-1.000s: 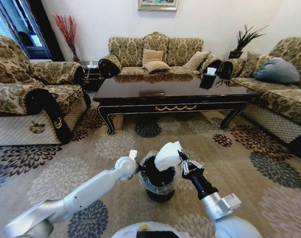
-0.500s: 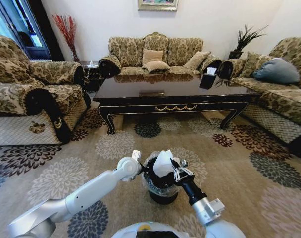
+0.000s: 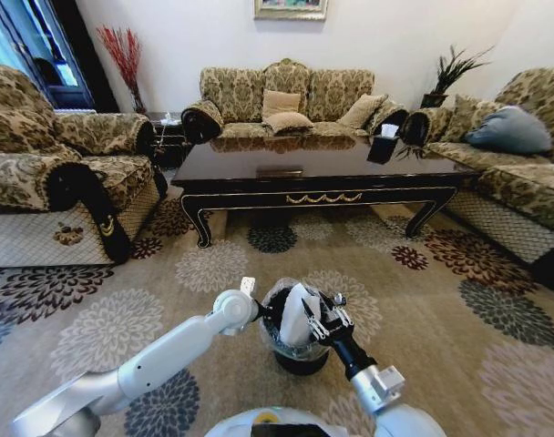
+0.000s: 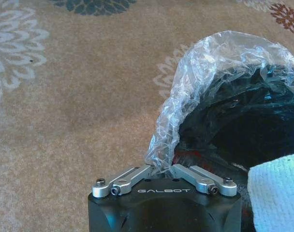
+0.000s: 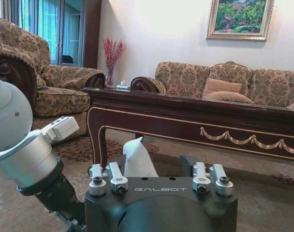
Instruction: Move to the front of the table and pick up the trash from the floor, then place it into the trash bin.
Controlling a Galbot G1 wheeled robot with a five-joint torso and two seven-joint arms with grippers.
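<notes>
Left gripper (image 3: pixel 261 312): it sat at the left side of the small round black trash bin (image 3: pixel 298 357), fingers pinched together on the crinkly clear plastic bag (image 4: pixel 185 92) folded over the rim (the wrist view showed the film bunched right between the tips (image 4: pixel 162 167)).
Trash bin: it stood on the beige floral carpet (image 3: pixel 441 300) between the two arms, in front of the table and well apart from it.
Trash: a crumpled white paper piece (image 3: pixel 298 314) was still in the air above the mouth of the bin, not yet down inside the liner.
Right gripper (image 3: pixel 315 320): it hung over the right side of the bin, touching the paper; the jaws stood apart, with the paper (image 5: pixel 138 158) just beside one finger and not squeezed between the two.
Table: the large low glossy dark wood coffee table (image 3: pixel 318 173) with curved legs and a gold scroll along its apron stood beyond the bin, sofas (image 3: pixel 291 100) around it.
</notes>
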